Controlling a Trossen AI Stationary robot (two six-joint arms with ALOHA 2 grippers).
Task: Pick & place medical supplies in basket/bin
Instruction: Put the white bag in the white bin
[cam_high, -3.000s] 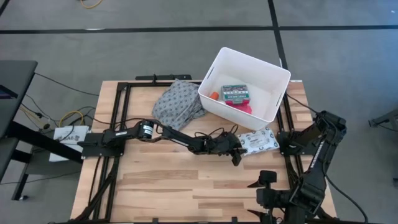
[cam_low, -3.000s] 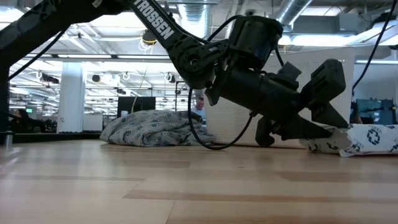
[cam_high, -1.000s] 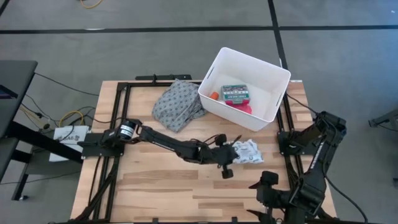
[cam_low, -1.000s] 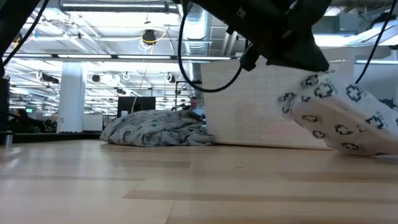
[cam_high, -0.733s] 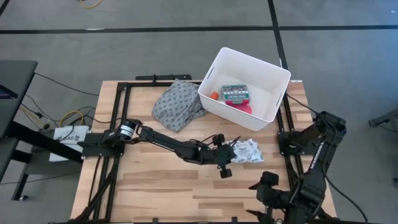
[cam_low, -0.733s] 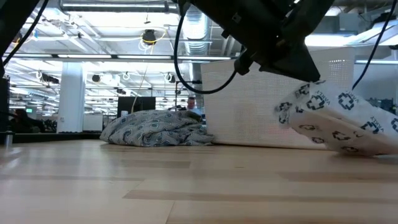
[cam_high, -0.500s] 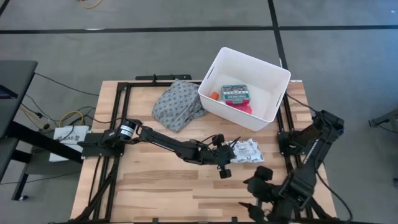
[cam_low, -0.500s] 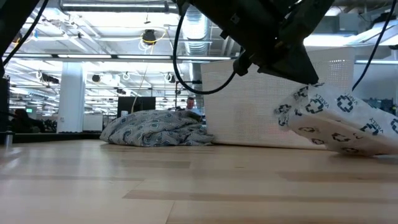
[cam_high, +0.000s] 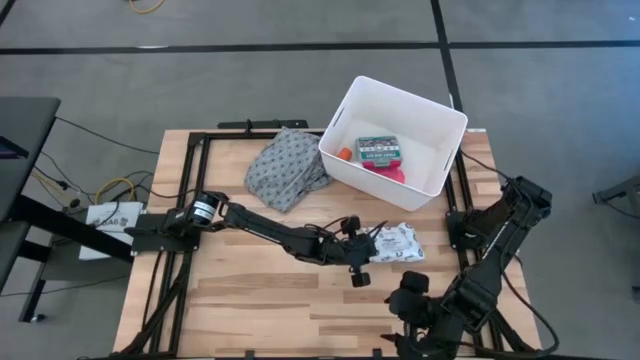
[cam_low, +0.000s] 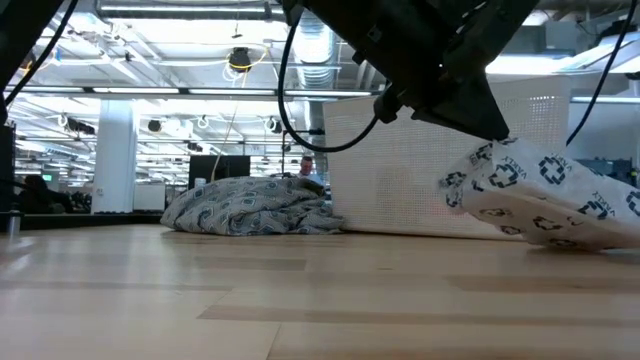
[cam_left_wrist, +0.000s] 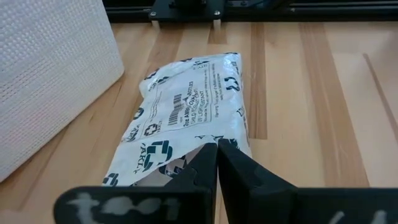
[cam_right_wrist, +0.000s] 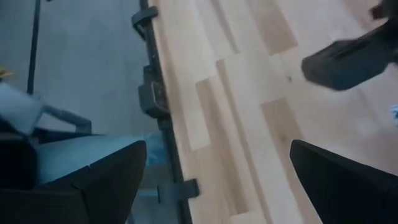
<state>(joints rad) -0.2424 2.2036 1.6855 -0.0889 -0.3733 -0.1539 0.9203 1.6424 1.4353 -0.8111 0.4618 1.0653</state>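
Note:
The white patterned soft pack (cam_high: 402, 243) lies in front of the white tub (cam_high: 440, 110), with my left gripper (cam_high: 366, 250) shut on its left end. In the low view the pack (cam_low: 545, 200) slants, its held end raised. The tub holds a green first-aid box (cam_high: 380, 150), an orange tube (cam_high: 344, 153) and a pink disc (cam_high: 388, 171). My right gripper (cam_right_wrist: 211, 180) stands open over the table's near right part, holding nothing. My left gripper pinches the soft pack's end edge (cam_left_wrist: 202, 142) between its two shut fingers. The fingers come slanting down from the table's left. The pack's held end (cam_low: 470, 180) is raised, and its other end (cam_low: 590, 238) is down at the table top.
A grey dotted cloth (cam_high: 285, 165) lies bunched left of the tub. A black frame (cam_high: 195, 180) runs along the table's edges. Bare wood (cam_high: 260, 290) shows at the near left and middle.
My left gripper has gone up a little with the pack, so the pack's held end sits higher and it slants more steeply; its other end stays at the table. My right arm has swung in over the table's near edge, toward the left.

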